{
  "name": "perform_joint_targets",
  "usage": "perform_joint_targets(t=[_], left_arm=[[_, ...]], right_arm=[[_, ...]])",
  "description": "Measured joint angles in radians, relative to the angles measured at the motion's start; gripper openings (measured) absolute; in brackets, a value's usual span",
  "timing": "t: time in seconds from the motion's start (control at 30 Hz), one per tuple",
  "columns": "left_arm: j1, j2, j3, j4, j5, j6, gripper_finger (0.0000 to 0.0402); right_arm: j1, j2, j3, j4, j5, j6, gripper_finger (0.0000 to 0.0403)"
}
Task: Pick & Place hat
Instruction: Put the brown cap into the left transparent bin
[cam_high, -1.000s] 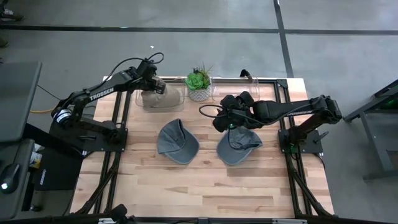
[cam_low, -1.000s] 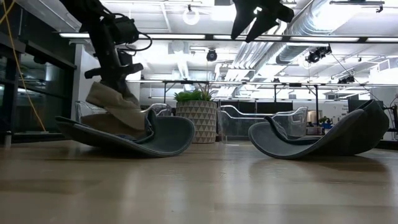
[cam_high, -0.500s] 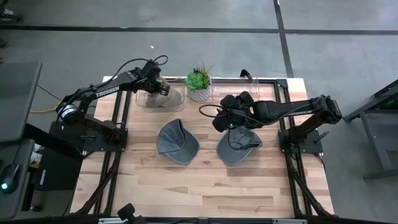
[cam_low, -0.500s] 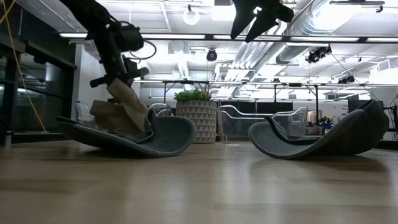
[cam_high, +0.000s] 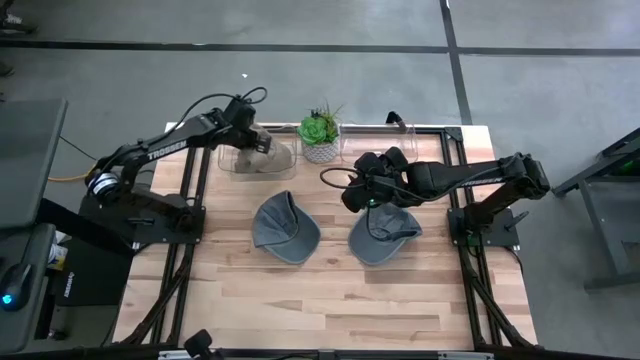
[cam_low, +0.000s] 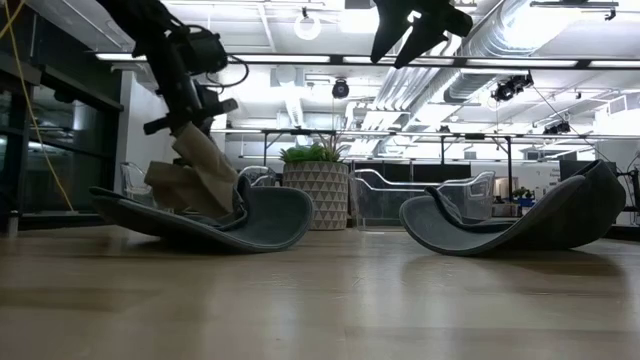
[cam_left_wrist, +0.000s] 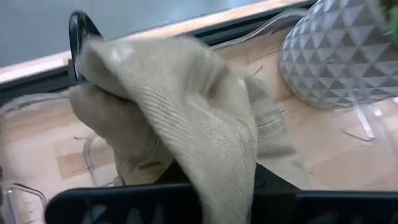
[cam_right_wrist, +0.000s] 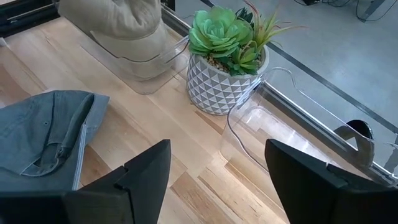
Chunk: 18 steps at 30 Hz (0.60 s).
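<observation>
Left gripper (cam_high: 250, 138): we see it at about 11 o'clock on the surface (cam_high: 330, 290), over the clear tray (cam_high: 283, 160), its fingers closed on the beige hat (cam_high: 262, 153). In the left wrist view the cloth drapes over them.
Beige hat: it hangs from the left gripper, its lower folds sagging into the clear tray; in the low view it droops behind the left grey cap.
Right gripper (cam_high: 358, 190): we find it near the centre, just toward 1 o'clock, hovering above the right grey cap (cam_high: 383, 236). Its fingers (cam_right_wrist: 140, 176) are spread wide and hold nothing.
Left grey cap (cam_high: 284, 226): it lies upside down near the centre of the surface, apart from both grippers.
Second tray (cam_right_wrist: 280, 118): clear and unfilled, at about 1 o'clock, just beside the potted succulent (cam_high: 320, 135).
Done so far: we judge one hat is nearly placed, already over its tray but not yet released.
Left to do: release the beige hat; the two grey caps seem untouched, and we judge they remain to be picked and placed.
</observation>
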<state>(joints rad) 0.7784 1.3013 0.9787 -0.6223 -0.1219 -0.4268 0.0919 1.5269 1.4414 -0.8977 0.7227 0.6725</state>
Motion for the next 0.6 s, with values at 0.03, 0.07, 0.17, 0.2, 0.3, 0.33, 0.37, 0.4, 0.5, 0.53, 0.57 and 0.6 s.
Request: perform_joint_targets(t=[0.03, 0.07, 0.17, 0.2, 0.3, 0.33, 0.37, 0.4, 0.5, 0.53, 0.57, 0.6], left_arm=[[0.000, -0.008, 0.000, 0.000, 0.000, 0.000, 0.0024], [0.000, -0.014, 0.000, -0.001, 0.000, 0.001, 0.0035], [0.000, -0.039, 0.000, -0.012, -0.003, 0.002, 0.0078], [0.000, -0.049, 0.000, -0.016, -0.016, 0.003, 0.0093], [0.000, -0.079, 0.000, -0.030, -0.070, 0.004, 0.0138], [0.000, -0.087, 0.003, -0.036, -0.081, 0.003, 0.0151], [0.000, -0.092, 0.008, -0.043, -0.090, 0.003, 0.0163], [0.000, -0.096, 0.015, -0.055, -0.094, 0.003, 0.0173], [0.000, -0.110, 0.053, -0.105, -0.103, -0.018, 0.0188], [0.000, -0.116, 0.069, -0.123, -0.102, -0.034, 0.0189], [0.000, -0.122, 0.085, -0.143, -0.096, -0.048, 0.0187], [0.000, -0.128, 0.101, -0.164, -0.084, -0.058, 0.0183]], right_arm=[[0.000, 0.000, 0.000, 0.000, 0.000, 0.000, 0.0257], [0.000, 0.000, 0.000, 0.000, 0.000, 0.000, 0.0257], [0.000, 0.000, 0.000, 0.000, 0.000, 0.000, 0.0257], [0.000, 0.000, 0.000, 0.000, 0.000, 0.000, 0.0257], [0.000, 0.000, 0.000, 0.000, 0.000, 0.000, 0.0257], [0.000, 0.000, 0.000, 0.000, 0.000, 0.000, 0.0257], [0.000, 0.000, 0.000, 0.000, 0.000, 0.000, 0.0257], [0.000, 0.000, 0.000, 0.000, 0.000, 0.000, 0.0257], [0.000, 0.000, 0.000, 0.000, 0.000, 0.000, 0.0257], [0.000, 0.000, 0.000, 0.000, 0.000, 0.000, 0.0257], [0.000, 0.000, 0.000, 0.000, 0.000, 0.000, 0.0257], [0.000, 0.000, 0.000, 0.000, 0.000, 0.000, 0.0257]])
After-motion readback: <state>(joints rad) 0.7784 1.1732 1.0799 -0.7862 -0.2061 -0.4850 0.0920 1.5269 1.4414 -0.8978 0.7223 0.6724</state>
